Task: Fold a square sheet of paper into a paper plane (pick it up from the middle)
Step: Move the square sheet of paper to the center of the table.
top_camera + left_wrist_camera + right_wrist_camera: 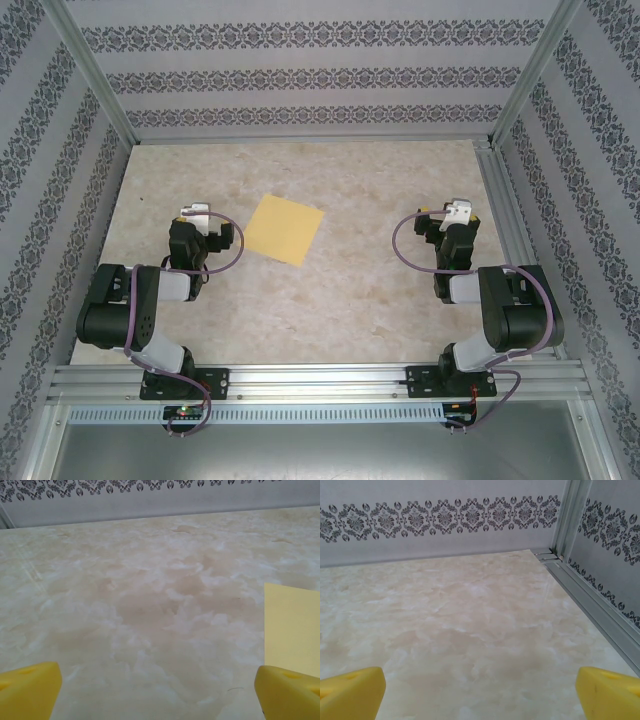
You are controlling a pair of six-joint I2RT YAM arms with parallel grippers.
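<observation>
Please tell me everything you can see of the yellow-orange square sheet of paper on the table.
The thin yellow-orange square sheet of paper is plain, without print and without any visible crease, so it is not yet folded. It lies flat on the beige marbled table, left of the middle, turned slightly askew to the table's edges. Only the table touches it. The left gripper stands beside it, apart from it, with its jaws open.

yellow-orange square sheet of paper [285,229] lies flat, unfolded.
</observation>
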